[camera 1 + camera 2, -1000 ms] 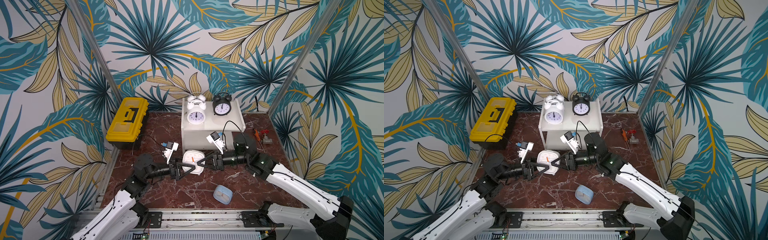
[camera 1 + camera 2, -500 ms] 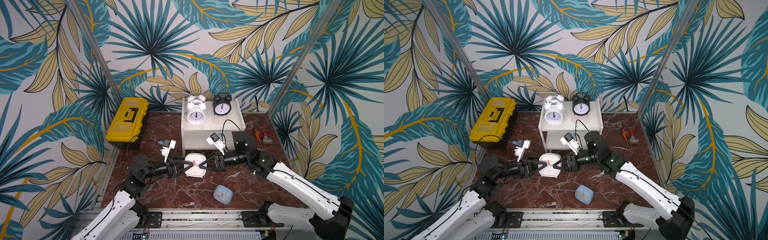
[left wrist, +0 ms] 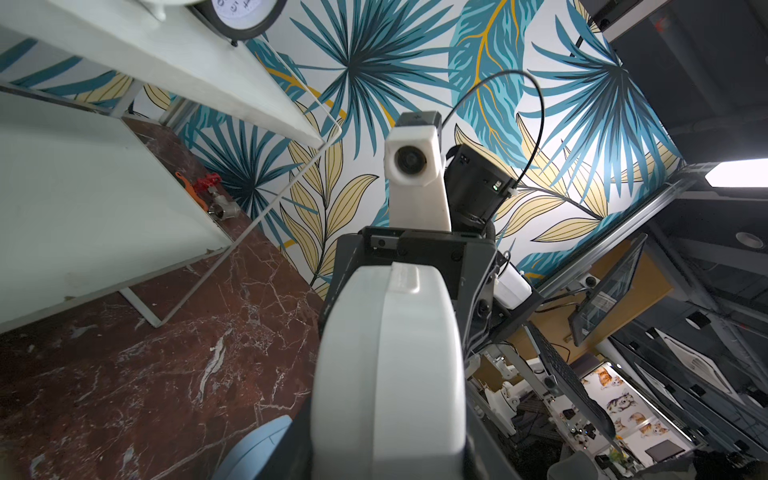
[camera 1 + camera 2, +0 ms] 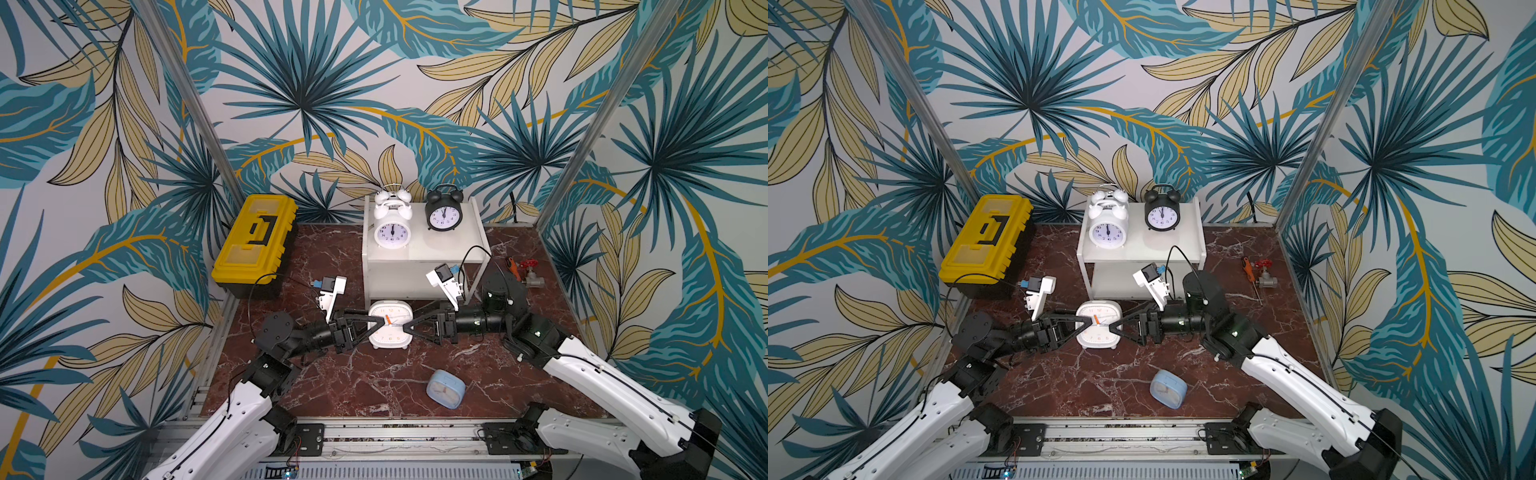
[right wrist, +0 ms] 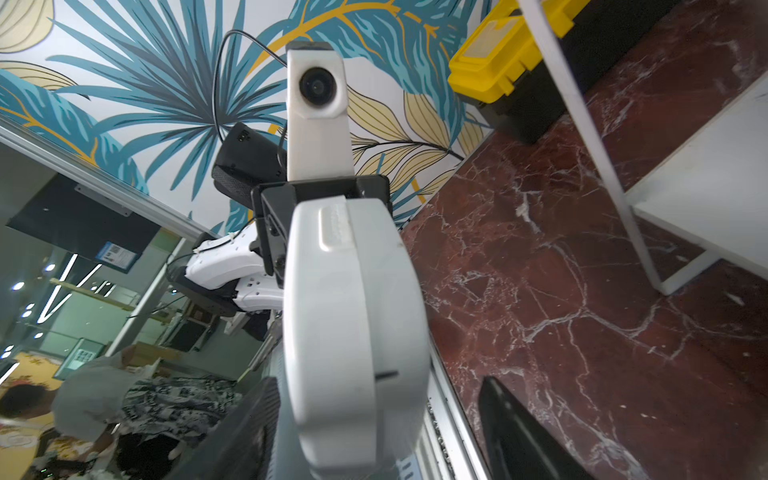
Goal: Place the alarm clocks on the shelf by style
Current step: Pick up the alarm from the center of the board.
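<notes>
As my left gripper [image 4: 379,326] clamps the white square clock [image 4: 392,338], I see it upright. My right gripper [image 4: 406,328] sits released beside it.

Five clocks [image 4: 390,340] (three twin-bell), one shelf [image 4: 469,239], toolbox [image 4: 253,245]

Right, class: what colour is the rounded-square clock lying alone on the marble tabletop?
Light blue. That rounded-square clock shows best in a top view.
</notes>
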You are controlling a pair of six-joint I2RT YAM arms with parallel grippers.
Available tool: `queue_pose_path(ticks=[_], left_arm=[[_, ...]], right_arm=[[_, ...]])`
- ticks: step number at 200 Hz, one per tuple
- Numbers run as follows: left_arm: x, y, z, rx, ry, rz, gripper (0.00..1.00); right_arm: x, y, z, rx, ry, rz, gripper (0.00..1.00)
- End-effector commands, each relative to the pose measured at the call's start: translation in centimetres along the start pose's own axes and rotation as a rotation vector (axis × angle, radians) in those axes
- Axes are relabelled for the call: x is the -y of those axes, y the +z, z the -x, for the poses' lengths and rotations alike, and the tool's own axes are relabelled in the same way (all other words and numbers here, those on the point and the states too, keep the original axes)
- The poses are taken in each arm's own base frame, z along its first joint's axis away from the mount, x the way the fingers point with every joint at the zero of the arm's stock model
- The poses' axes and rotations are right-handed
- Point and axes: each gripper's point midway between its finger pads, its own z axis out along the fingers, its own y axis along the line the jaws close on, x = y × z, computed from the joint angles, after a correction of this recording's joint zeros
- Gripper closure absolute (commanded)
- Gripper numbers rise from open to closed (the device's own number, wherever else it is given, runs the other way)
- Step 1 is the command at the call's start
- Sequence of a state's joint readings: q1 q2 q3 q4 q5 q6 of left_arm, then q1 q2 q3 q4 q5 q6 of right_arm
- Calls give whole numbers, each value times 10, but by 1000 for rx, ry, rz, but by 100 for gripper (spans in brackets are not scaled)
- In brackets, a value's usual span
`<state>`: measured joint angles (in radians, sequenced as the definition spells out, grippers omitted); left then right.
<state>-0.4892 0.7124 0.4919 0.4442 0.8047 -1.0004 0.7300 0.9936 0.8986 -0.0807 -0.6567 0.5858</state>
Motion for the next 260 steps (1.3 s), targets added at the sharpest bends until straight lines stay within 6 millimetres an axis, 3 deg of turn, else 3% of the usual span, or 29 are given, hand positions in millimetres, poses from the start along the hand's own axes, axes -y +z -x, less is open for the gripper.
queue_pose_path(ticks=[1, 45, 78, 105, 173, 238, 260], left_arm=[[6, -4, 14, 97, 36, -30, 74], [9, -2, 10, 54, 29, -48, 73], [11, 1, 4, -3, 28, -55, 73], [16, 0, 6, -1, 42, -68, 73], [17, 0, 10, 14, 56, -70, 73], [13, -2, 7, 5, 48, -59, 73], [9, -3, 6, 6, 43, -49, 73]], right_arm=[[3, -6, 19, 229, 17, -22, 21], [-7, -4, 13, 255, -28, -26, 28], [-16, 0, 11, 159, -82, -37, 35], [-23, 4, 12, 101, -102, -22, 47], [-24, 7, -2, 57, -66, 21, 44], [-26, 8, -3, 34, -81, 22, 58], [-27, 6, -4, 25, -86, 18, 59]])
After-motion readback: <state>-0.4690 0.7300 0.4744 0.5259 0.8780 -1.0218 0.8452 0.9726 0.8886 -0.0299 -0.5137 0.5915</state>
